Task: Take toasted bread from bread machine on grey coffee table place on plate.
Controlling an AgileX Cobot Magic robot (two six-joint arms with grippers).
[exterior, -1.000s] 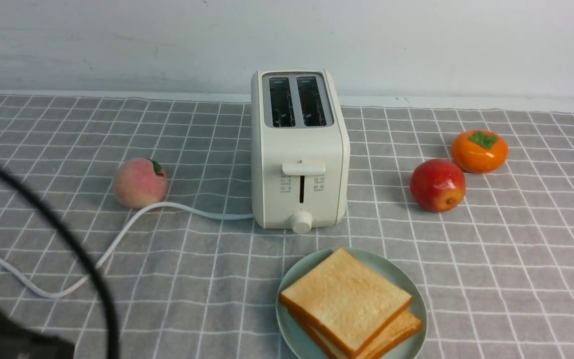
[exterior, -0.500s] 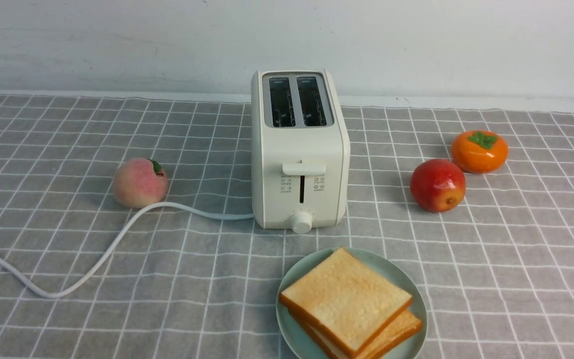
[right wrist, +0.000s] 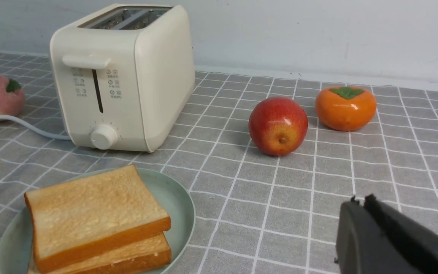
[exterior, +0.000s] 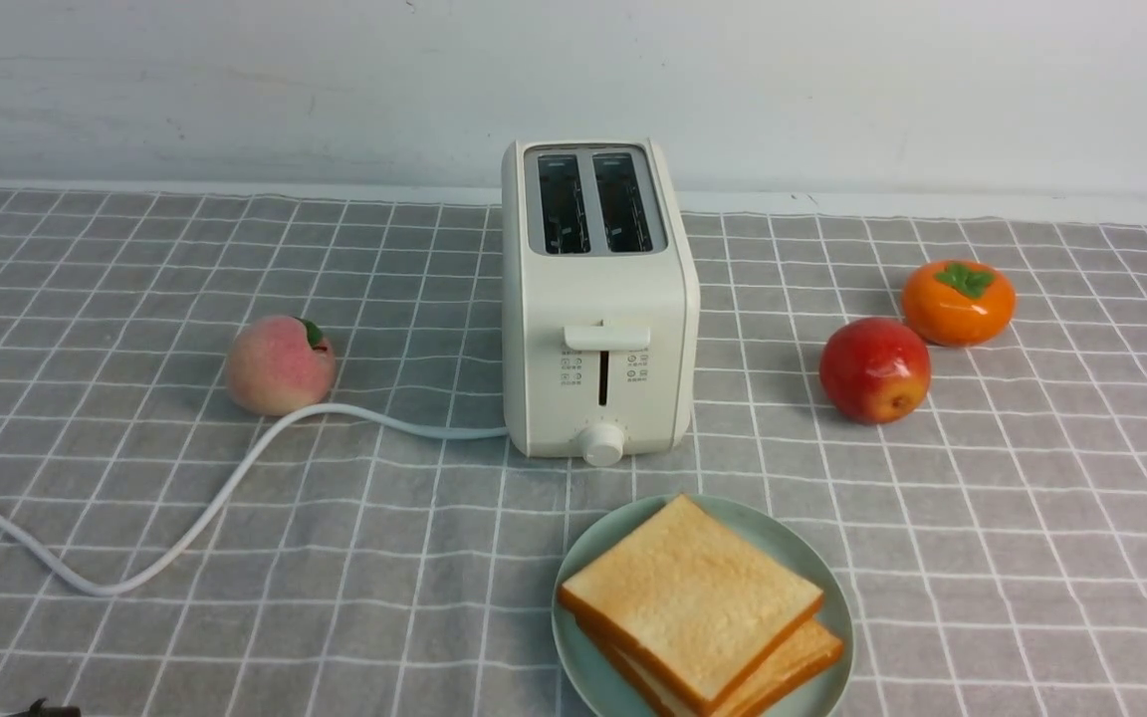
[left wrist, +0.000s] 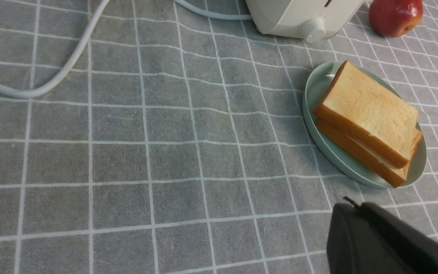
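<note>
On the front of the cream toaster (exterior: pixel 598 299), small printed symbols and lines of tiny characters run down both sides of the lever slot; they are too small for me to read. Round the knob (exterior: pixel 602 444) I can see little dial marks, a few of them numerals in the right wrist view. I can't make out a brand name anywhere.

The table (exterior: pixel 335 558) is spread with grey cloth crossed by a white grid, its lines wavering a little where the fabric ripples. Behind it stands a pale, plain wall (exterior: pixel 335 90) with faint scuffs and specks.

Both slices of toast (exterior: pixel 693 597) lie stacked askew on the pale green plate (exterior: pixel 583 558), in front of the toaster, whose two slots show dark and bare. A white cord (exterior: pixel 235 478) curls away to the left, passing just by a pink peach (exterior: pixel 280 365). Over on the right sit a red apple (exterior: pixel 874 370) and, just behind it, an orange persimmon (exterior: pixel 958 303).

The left gripper (left wrist: pixel 356 205) is closed, with nothing in it. The right gripper (right wrist: pixel 363 201) has its tips close together, also holding nothing, and both are clear of the plate.
</note>
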